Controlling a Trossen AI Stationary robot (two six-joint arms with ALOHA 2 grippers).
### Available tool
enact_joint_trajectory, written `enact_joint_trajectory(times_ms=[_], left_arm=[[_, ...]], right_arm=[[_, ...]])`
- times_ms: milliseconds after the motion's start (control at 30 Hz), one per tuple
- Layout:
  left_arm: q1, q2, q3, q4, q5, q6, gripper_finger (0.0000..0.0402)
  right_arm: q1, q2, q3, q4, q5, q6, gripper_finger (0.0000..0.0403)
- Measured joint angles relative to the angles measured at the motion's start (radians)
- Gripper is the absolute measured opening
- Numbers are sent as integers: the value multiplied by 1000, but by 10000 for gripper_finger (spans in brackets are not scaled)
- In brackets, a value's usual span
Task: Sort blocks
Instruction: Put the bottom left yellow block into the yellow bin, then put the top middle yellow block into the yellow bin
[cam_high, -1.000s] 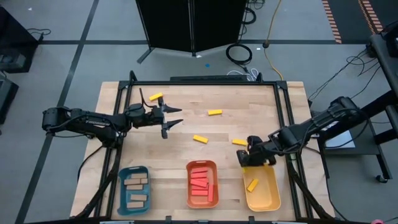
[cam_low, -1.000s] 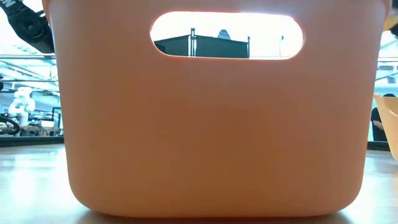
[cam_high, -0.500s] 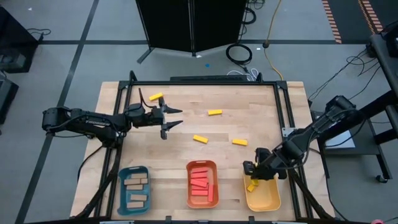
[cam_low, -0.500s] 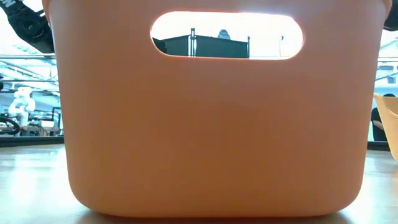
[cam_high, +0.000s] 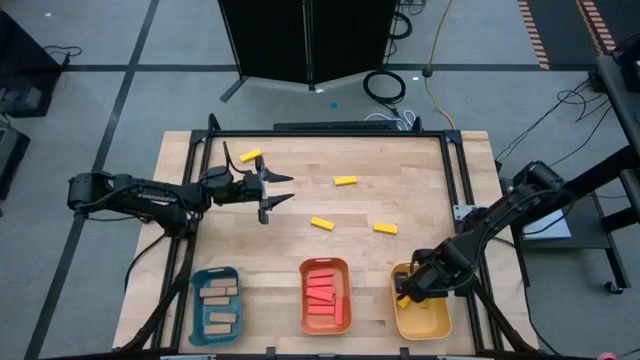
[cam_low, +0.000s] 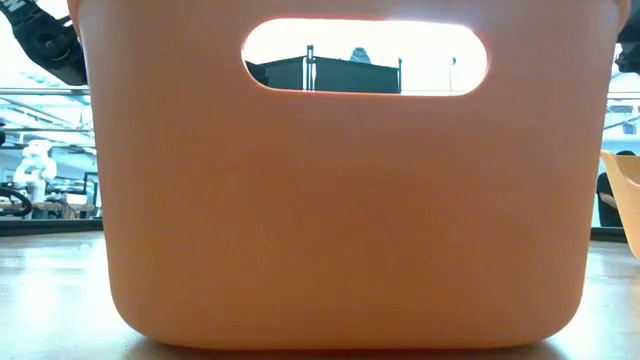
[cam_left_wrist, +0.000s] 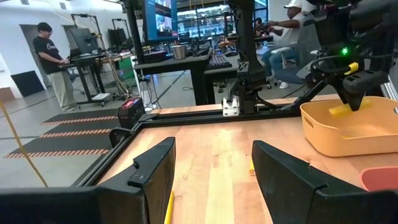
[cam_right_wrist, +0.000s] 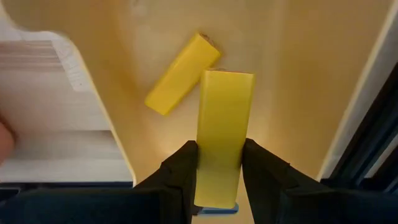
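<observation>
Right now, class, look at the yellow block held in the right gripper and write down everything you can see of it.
The yellow block is a small flat rectangular bar, plain yellow with a smooth painted look and squared ends. The right gripper is shut on it, its two dark fingers pressing on the long sides near one end, so most of the bar sticks out beyond them. It hangs over the inside of the yellow tray, just above a second yellow block lying on the tray floor; whether the two touch cannot be told.
</observation>
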Motion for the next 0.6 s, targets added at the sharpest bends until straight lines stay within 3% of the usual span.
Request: enact_joint_trajectory(times_ms=[233, 600], left_arm=[[0, 0, 0, -2, 0, 0, 210], [0, 0, 0, -5, 0, 0, 210]], right_arm=[[0, 34, 0, 0, -1, -17, 108], [-12, 32, 0, 43, -2, -19, 206]])
